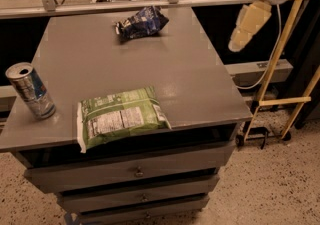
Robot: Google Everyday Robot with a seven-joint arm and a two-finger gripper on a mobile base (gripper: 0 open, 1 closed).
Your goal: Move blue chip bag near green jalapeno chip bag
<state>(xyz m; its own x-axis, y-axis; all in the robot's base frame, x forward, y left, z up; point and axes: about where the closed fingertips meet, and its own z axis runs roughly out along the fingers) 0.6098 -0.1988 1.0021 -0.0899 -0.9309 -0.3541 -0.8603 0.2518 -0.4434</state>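
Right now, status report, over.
Pincer up beyond right edge of the grey table. Crinkled dark-blue foil chip bag at far edge; flat green rectangular chip bag at near edge. Silver-blue drink can far left, off the path.

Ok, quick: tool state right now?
Tool: in the air beyond the table's right edge, well clear of the blue bag; fully open.

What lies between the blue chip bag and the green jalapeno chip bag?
Only bare tabletop, in the camera view; the pincer hangs beyond its right edge.
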